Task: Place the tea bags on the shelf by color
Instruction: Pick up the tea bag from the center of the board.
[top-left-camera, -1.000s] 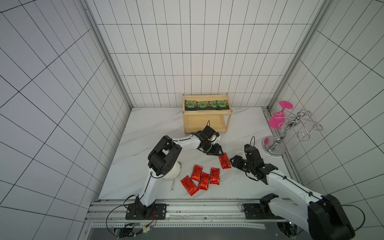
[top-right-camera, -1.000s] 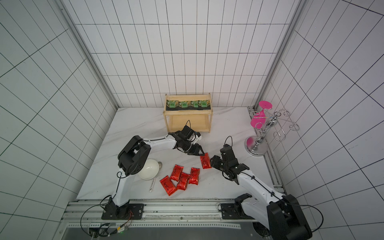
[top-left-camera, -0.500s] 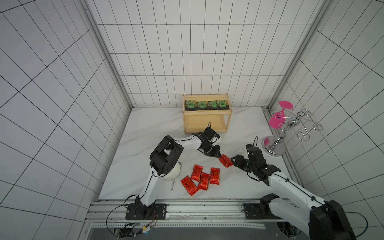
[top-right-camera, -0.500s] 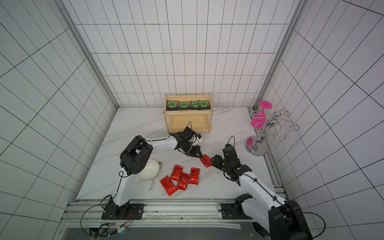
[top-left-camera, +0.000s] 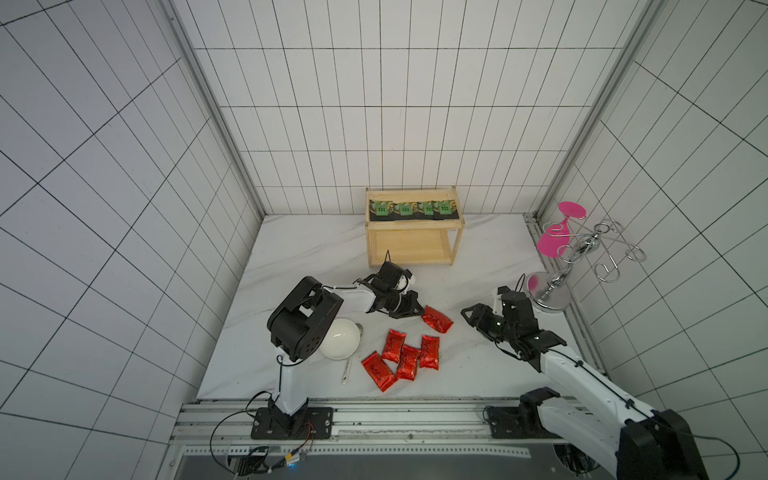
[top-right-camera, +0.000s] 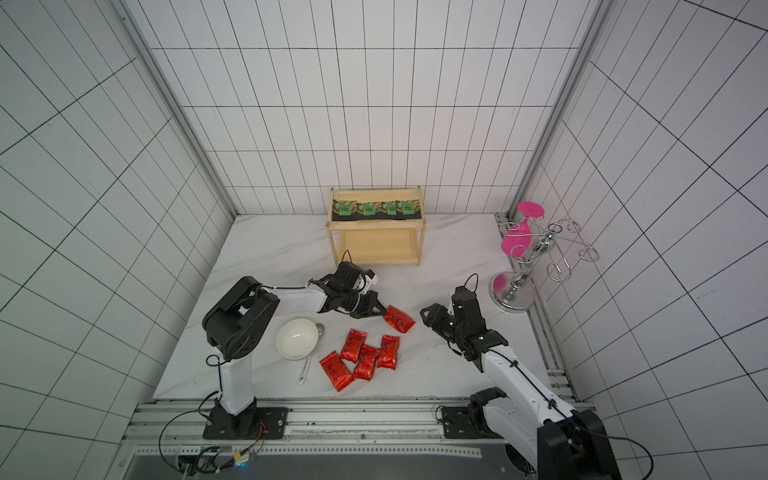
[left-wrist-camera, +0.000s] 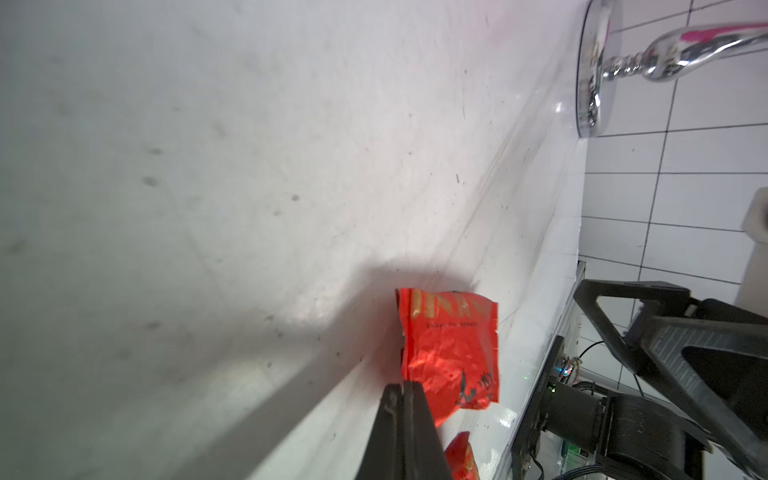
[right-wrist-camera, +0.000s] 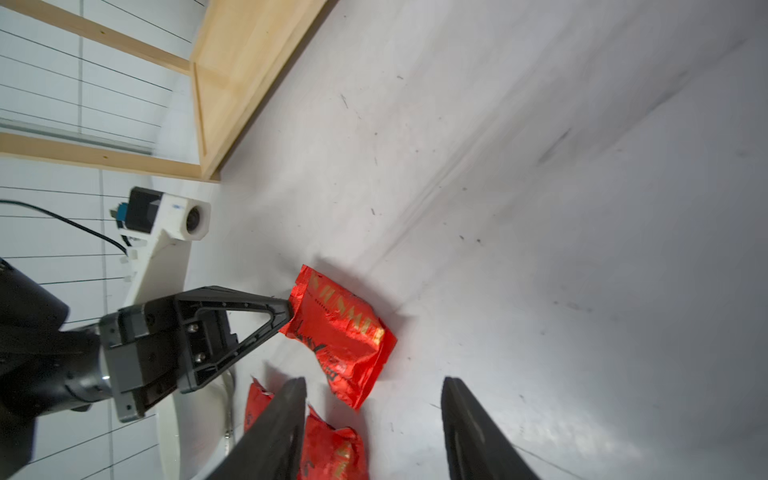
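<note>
Red tea bag (right-wrist-camera: 345, 336) has its corner hidden in the clenched left hand (right-wrist-camera: 289, 309); right hand (right-wrist-camera: 372, 381) gapes empty.

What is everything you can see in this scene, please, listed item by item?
table: one, white marble
shelf: one, light wood, table's back
black-and-green tea bags: four, shelf's top board
red tea bags: four, clustered, table's front
lone red tea bag: one, behind the cluster
bowl: one, white, left of the red cluster
spoon: one, pale, by the bowl
stand: one, chrome with an upside-down pink goblet, table's right edge
left arm: jaws shut on the lone red tea bag's corner
right arm: jaws open, empty
</note>
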